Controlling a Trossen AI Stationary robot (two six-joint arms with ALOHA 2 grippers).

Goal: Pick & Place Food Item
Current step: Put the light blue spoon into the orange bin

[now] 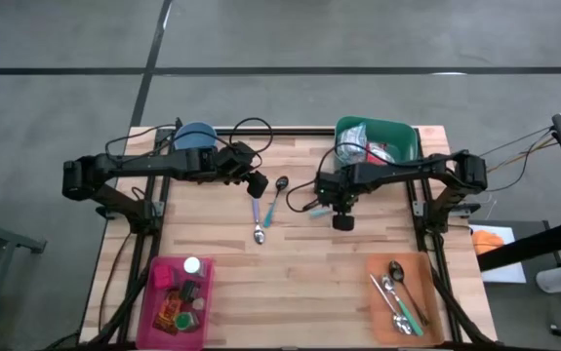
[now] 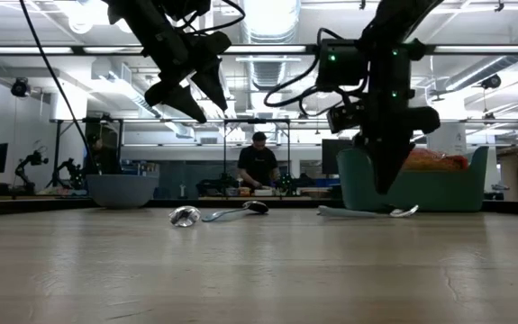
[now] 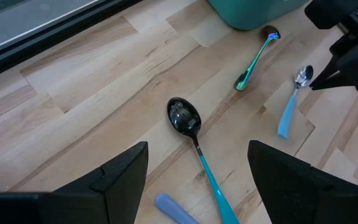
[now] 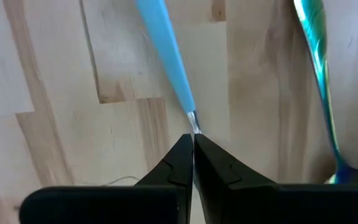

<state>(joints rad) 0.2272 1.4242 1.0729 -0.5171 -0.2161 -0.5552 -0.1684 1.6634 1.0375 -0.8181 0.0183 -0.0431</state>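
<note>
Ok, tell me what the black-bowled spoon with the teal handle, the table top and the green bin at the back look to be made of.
Black-bowled spoon with teal handle: bowl glossy, showing reflections, likely coated metal or hard plastic; handle smooth, probably plastic. Wooden table top: light wood in jointed strips with visible grain, matte. Green bin: smooth, uniformly coloured walls, seemingly moulded plastic.

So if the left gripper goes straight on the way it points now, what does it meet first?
Probably the black-bowled spoon with the teal handle: it lies between the open left gripper's fingers, though depth is unclear.
</note>
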